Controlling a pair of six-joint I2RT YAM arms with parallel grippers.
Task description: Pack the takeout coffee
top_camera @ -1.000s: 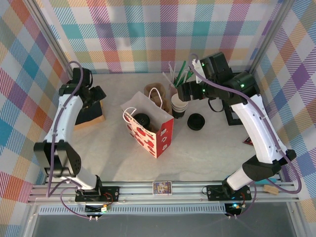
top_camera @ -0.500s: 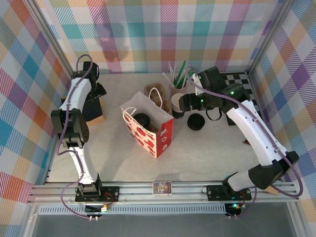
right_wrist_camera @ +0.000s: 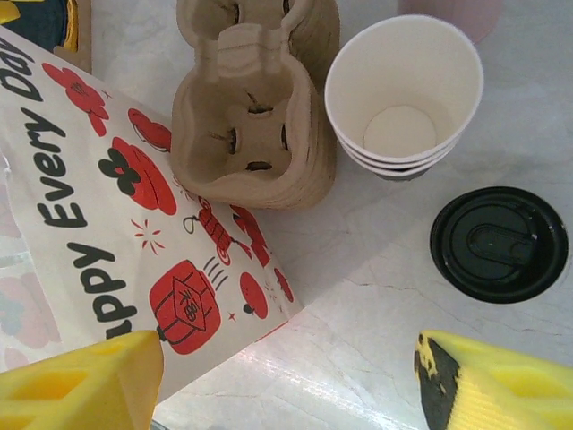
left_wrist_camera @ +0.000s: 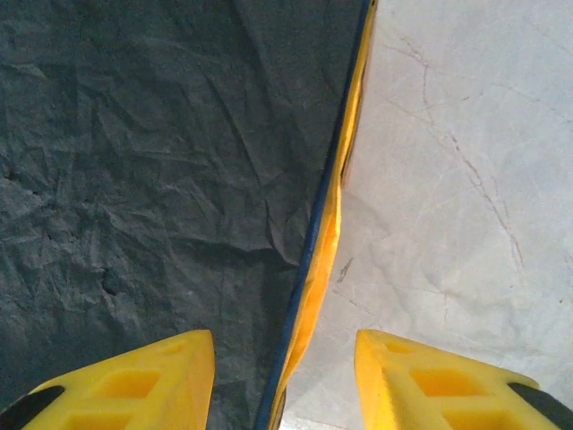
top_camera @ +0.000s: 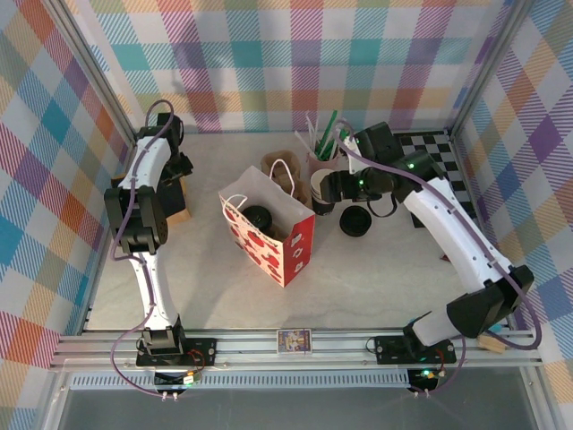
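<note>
**Coffee in bag; little judged left**

The coffee is seen inside the bag, lid up. Both claws are held apart with nothing gripped: the left claw astride a dark sheet's edge, the right claw above the tabletop near the cup stack.

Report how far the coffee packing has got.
Done, apparently: the lidded cup stands inside the open paper bag. In hand: nothing. The right gripper hangs open above the cup stack and loose lid, and the left gripper is open astride the edge of a dark sheet. Left: little for the cup itself; the bag is not closed.
</note>
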